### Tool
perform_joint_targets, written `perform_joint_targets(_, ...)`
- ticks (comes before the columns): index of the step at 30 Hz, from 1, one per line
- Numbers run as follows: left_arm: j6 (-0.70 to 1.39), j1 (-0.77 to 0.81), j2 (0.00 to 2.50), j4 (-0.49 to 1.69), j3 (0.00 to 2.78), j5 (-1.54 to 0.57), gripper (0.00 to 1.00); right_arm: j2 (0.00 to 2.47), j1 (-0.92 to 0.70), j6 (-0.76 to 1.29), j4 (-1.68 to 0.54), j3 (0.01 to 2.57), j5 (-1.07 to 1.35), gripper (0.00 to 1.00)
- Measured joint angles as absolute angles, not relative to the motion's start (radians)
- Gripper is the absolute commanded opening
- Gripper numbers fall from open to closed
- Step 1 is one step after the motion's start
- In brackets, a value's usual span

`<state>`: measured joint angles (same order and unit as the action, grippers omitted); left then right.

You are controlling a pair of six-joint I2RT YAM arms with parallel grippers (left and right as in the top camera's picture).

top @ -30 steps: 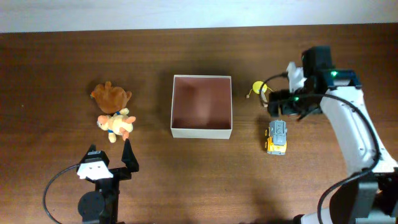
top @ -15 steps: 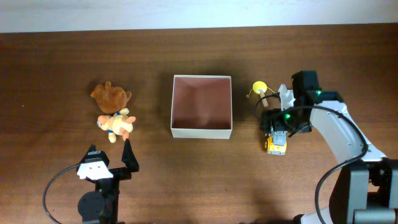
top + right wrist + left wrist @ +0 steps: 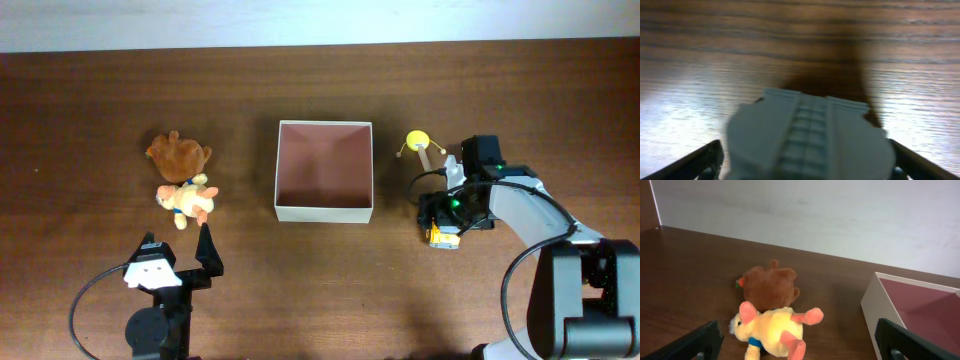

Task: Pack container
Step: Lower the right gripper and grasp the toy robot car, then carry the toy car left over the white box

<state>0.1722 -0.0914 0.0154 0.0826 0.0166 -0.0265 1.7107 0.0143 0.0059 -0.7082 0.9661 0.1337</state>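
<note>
1. Your left gripper (image 3: 178, 245) hangs well above the near side of the table (image 3: 300, 290), jaws spread wide and holding nothing. Just beyond it lie a yellow plush (image 3: 186, 200) and a brown plush (image 3: 178, 153), touching each other.
2. The container (image 3: 324, 211) sits mid-table, well apart from both plushes, its pink-brown inside facing up.
3. A yellow ball on a stick (image 3: 416, 139) lies near the container's right wall.
4. Your right gripper (image 3: 447, 213) sits low over the toy vehicle (image 3: 440, 237), jaws wide on either side of its grey roof. You cannot tell whether they touch it.

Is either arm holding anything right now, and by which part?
Nothing is held. The right tool stands open over the yellow toy vehicle, not gripping it; the left tool is open and empty.
</note>
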Motion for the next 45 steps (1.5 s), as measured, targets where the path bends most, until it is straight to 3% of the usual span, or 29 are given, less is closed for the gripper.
perform_joint_targets(14, 0.172, -0.091, 0.015, 0.083, 0.017, -0.027, 0.99, 1.736, 0.014, -0.015, -0.671, 0.965, 0.060, 0.61)
perform_joint_targets(25, 0.172, -0.091, 0.015, 0.083, 0.017, -0.027, 0.99, 1.736, 0.014, -0.019, -0.668, 0.968, 0.068, 0.61)
perform_joint_targets(32, 0.172, -0.091, 0.015, 0.083, 0.017, -0.027, 0.99, 1.740, 0.014, -0.020, -0.821, 1.085, 0.152, 0.61)
perform_joint_targets(39, 0.172, -0.091, 0.015, 0.082, 0.017, -0.027, 0.99, 1.742, 0.012, -0.067, -1.026, 1.346, 0.363, 0.61)
perform_joint_targets(45, 0.172, -0.091, 0.015, 0.083, 0.017, -0.027, 0.99, 1.742, -0.039, -0.105, -1.028, 1.504, 0.590, 0.62)
